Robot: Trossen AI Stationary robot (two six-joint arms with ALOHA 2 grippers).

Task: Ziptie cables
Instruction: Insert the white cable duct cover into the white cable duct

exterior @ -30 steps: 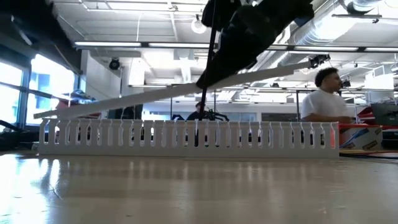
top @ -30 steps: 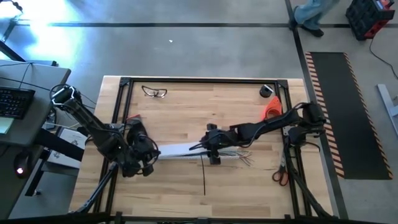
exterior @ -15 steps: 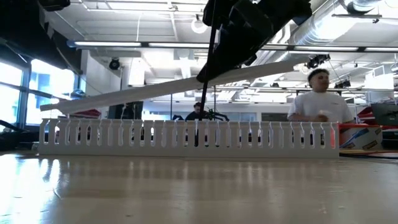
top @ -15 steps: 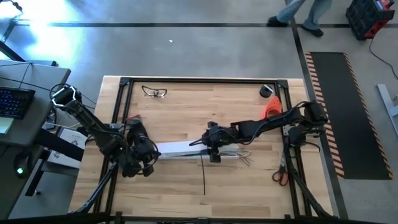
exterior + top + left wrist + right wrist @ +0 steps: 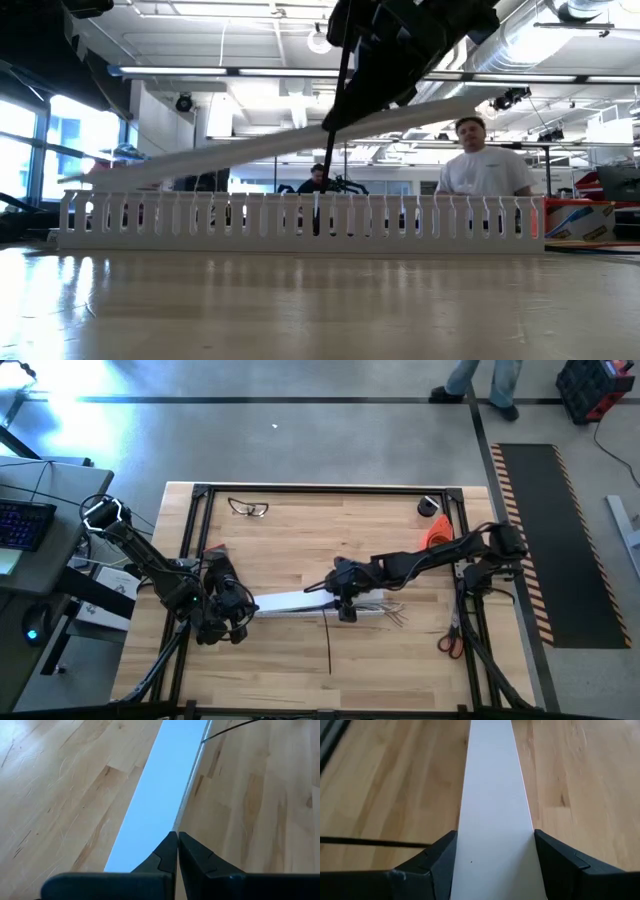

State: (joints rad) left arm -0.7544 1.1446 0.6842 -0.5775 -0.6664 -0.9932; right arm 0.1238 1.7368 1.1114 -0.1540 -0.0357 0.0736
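Observation:
A long white lid [image 5: 285, 600] hangs tilted above the slotted white channel [image 5: 200, 220], which stands on its base on the table. In the low view the lid's left end is low and its right end high. My right gripper [image 5: 340, 600] holds the lid near the table's middle. My left gripper [image 5: 245, 607] is shut, with its tips at the lid's left part. The cables [image 5: 388, 615] lie fanned out by the channel's right end. The ziptie [image 5: 328, 645] sticks up from the channel. My left gripper has its shut fingertips [image 5: 170, 845] at one long edge [image 5: 187, 785] of the lid, pointing along it and slanting down. I cannot tell whether they pinch that edge, rest on it or stay just clear of it. My right gripper pinches the lid across its width, one finger on each long edge [image 5: 462, 827]. The fingers slant down from the table's right and point along the lid. The lid is clear of the table and tilted [image 5: 330, 128].
Clear safety glasses [image 5: 248, 508] lie at the far left. A black object [image 5: 428, 506] and an orange object [image 5: 438, 532] lie at the far right, and orange-handled scissors [image 5: 450, 642] by the right rail. A person [image 5: 485, 165] stands behind the table.
The lid, still tilted over the channel, has shifted a little toward the table's right; its low left end shows farther right in the low view. The person behind the table has walked leftward.

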